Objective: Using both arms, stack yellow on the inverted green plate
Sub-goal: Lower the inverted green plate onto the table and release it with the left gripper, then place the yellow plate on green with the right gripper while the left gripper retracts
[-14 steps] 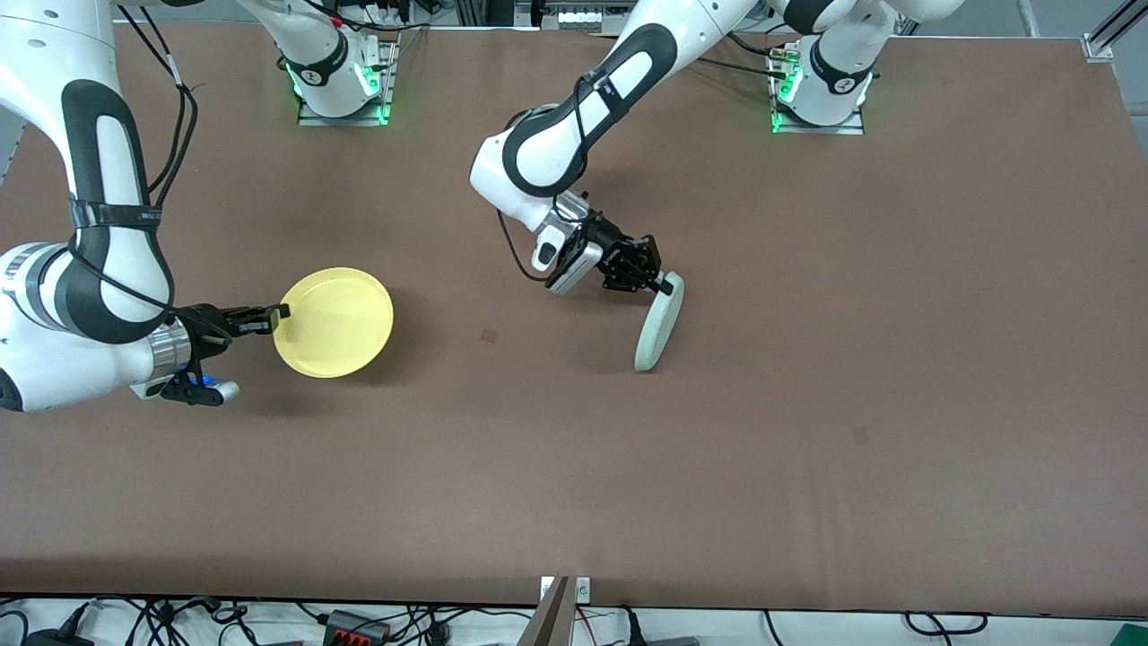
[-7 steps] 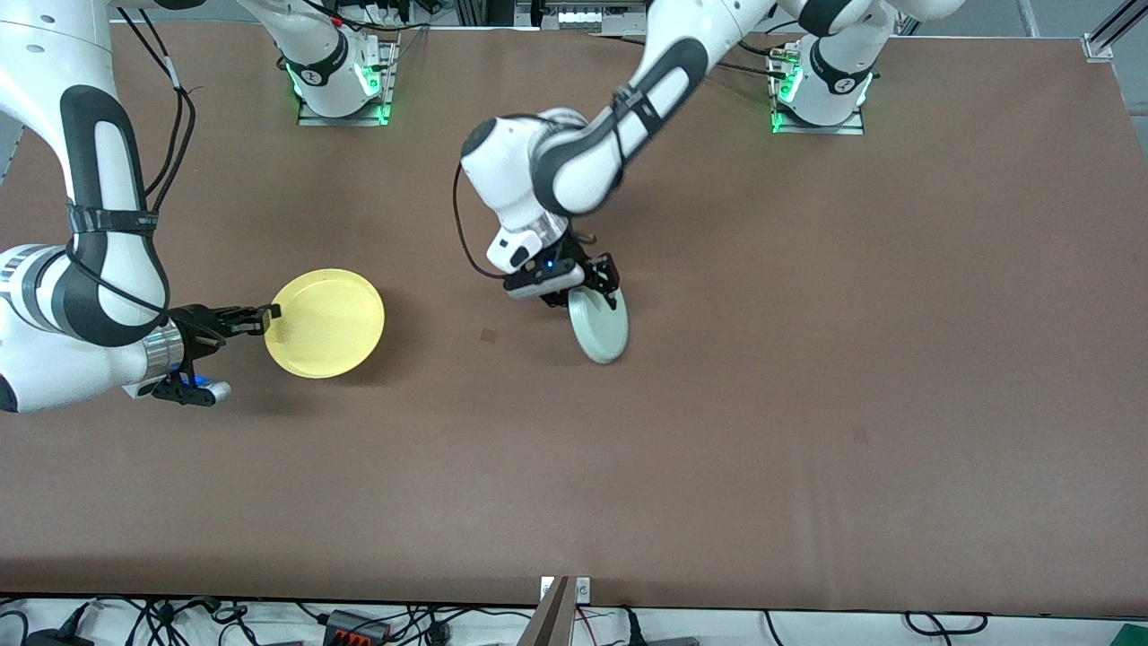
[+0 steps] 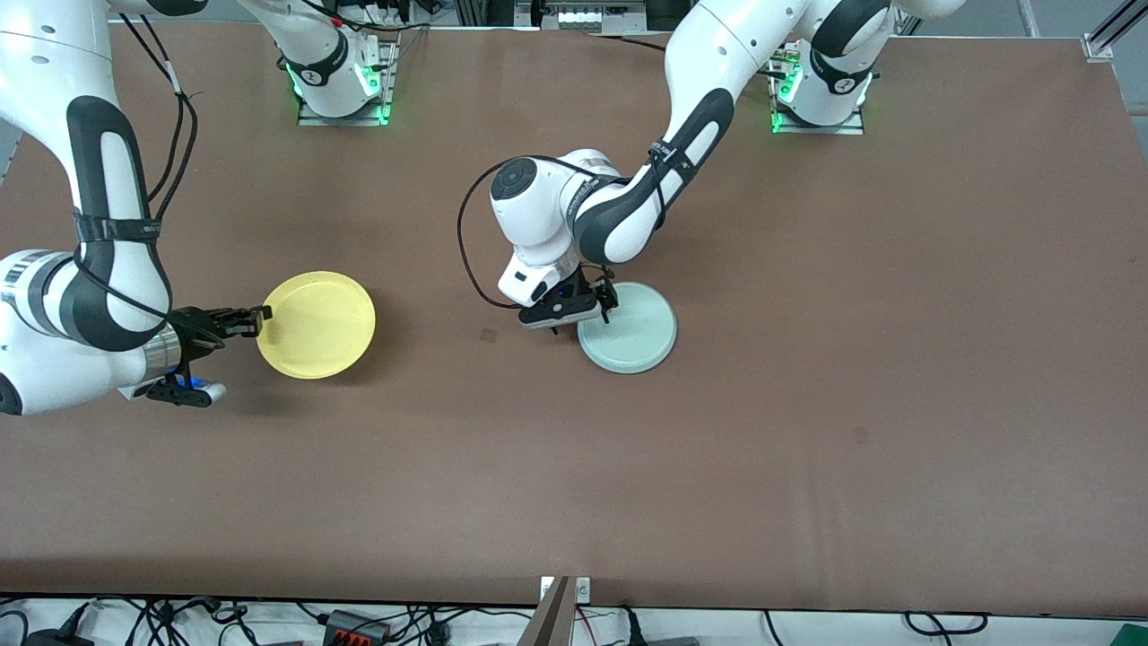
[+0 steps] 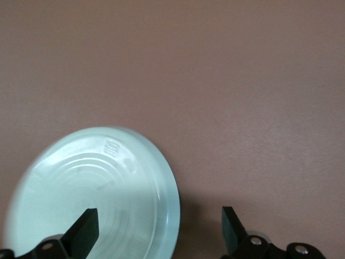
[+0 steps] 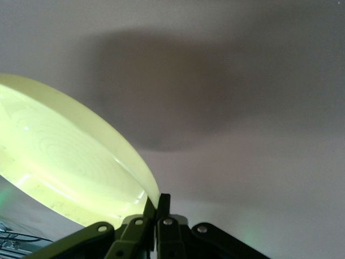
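Observation:
The pale mint-green plate (image 3: 630, 339) lies flat and upside down on the table near the middle. Its ringed underside shows in the left wrist view (image 4: 91, 183). My left gripper (image 3: 599, 310) is open over the plate's rim on the side toward the right arm's end. In the left wrist view (image 4: 159, 226) one finger is over the plate and the other over bare table. My right gripper (image 3: 260, 314) is shut on the rim of the yellow plate (image 3: 316, 325) and holds it a little above the table, tilted. The pinched rim shows in the right wrist view (image 5: 157, 202), where the yellow plate (image 5: 64, 162) fills one side.
The brown table (image 3: 807, 431) carries nothing else but the two arm bases (image 3: 341, 85) along its far edge. A small dark mark (image 3: 488, 335) lies between the two plates.
The left arm swung the green plate from standing on edge to lying flat upside down and opened its fingers. The right gripper with the yellow plate drifted slightly toward the right arm's end.

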You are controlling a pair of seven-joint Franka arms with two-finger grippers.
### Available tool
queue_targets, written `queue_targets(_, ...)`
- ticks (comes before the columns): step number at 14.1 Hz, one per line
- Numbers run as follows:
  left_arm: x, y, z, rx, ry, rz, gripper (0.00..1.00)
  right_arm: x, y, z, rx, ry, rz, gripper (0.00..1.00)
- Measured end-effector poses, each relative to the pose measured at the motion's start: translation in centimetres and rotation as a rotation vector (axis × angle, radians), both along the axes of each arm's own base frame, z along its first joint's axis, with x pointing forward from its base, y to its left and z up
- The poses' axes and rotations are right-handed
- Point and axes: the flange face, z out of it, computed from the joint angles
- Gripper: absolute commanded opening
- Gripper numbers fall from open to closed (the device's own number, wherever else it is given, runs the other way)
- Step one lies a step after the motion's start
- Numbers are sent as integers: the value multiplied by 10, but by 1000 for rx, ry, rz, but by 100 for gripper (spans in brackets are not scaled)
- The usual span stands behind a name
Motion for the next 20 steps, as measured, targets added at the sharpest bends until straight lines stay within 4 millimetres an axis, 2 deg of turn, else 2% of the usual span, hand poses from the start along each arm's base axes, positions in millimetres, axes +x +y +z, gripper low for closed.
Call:
queue_targets(2,13,8,11,-17,-15,19,100,0,0,0,0,-3,1,0)
queue_targets(4,37,31,29,-18,-25,51,100,2,7,3,4,-11,11,0)
queue_targets(5,47,45,37,8,-14,49,100,3,16,6,7,-16,25,0)
queue_targets(7,65,76,56,80,27,25,100,4,48,11,10,-24,72,0)
queue_targets(9,84,113,80,137,75,-22,100,1,89,13,3,-25,117,0)
queue_targets(11,107,162,106,155,124,-86,100,-1,138,11,-33,-35,115,0)
queue_targets(14,138,245,151,182,196,-177,100,-10,236,2,-72,-67,35,0)
queue_targets(17,152,313,201,113,258,-247,100,-33,337,-8,6,-88,-28,0)
queue_targets(18,154,336,216,93,274,-265,100,-40,362,-12,35,-95,-41,0)
queue_targets(20,159,387,246,30,300,-310,100,-50,394,-23,82,-103,-69,0)
